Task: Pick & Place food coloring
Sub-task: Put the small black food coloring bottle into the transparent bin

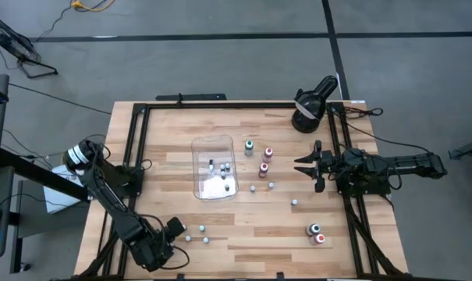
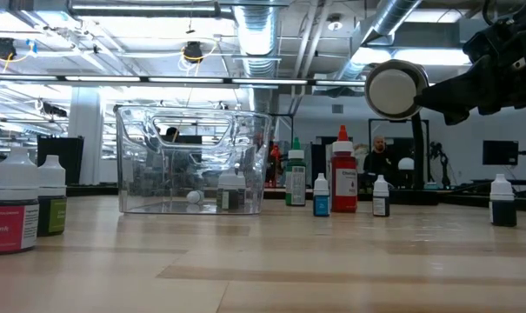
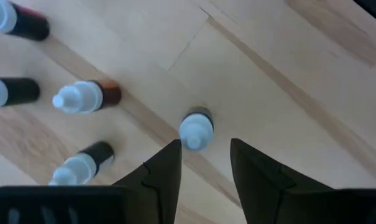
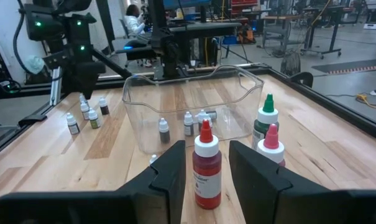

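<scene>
Several tiny food coloring bottles stand on the wooden table [image 1: 173, 195]. Some are inside the clear tray [image 1: 212, 168]; the others stand loose to its right and near the front edge. My left gripper [image 1: 177, 228] is open and points down near the front left. A white-capped bottle [image 3: 195, 129] stands just beyond its fingertips [image 3: 203, 155], untouched. My right gripper [image 1: 307, 165] is open, held level at the table's right side and pointing left. In its wrist view a red bottle [image 4: 206, 165] stands ahead of the open fingers [image 4: 203, 165], apart from them.
A black round lamp-like device [image 1: 310, 101] stands at the far right corner. A green-capped bottle [image 4: 264, 121] and a pink-capped one [image 4: 271, 146] stand beside the red bottle. Five small bottles [image 1: 202, 232] stand by my left gripper, and two more [image 1: 317, 233] at the front right.
</scene>
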You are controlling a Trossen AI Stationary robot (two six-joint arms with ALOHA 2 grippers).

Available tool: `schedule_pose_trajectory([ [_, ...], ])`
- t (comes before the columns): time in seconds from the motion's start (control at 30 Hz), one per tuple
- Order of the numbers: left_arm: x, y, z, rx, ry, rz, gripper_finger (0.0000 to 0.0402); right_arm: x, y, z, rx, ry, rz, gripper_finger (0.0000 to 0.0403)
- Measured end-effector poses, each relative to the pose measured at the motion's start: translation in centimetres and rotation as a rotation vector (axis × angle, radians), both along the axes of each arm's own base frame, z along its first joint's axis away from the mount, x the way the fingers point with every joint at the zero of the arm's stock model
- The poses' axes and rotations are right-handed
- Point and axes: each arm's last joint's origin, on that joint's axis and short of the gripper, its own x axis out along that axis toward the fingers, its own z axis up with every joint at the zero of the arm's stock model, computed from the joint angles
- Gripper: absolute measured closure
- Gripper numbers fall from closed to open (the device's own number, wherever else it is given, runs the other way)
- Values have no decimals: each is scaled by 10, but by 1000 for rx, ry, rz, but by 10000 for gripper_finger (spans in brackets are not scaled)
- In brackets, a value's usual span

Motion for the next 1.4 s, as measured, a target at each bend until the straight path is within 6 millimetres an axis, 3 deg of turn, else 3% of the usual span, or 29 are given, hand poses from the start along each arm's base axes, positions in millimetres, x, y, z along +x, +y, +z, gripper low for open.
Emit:
schedule_pose_trajectory([
  [0.37, 18, -9, -11, 40, -6, 18, 272, 0, 0, 0, 0, 0, 0, 290],
  [0.6, 18, -11, -12, 35, -5, 17, 274, 0, 0, 0, 0, 0, 0, 290],
  [1.0, 18, -12, -11, 25, -8, 34, 346, 0, 0, 0, 0, -1, 0, 290],
  [1.23, 15, -6, 4, 15, -32, 48, 330, 0, 0, 0, 0, 0, 0, 290],
  [1.4, 10, 5, 27, -47, -24, 72, 340, 0, 0, 0, 0, 0, 0, 290],
])
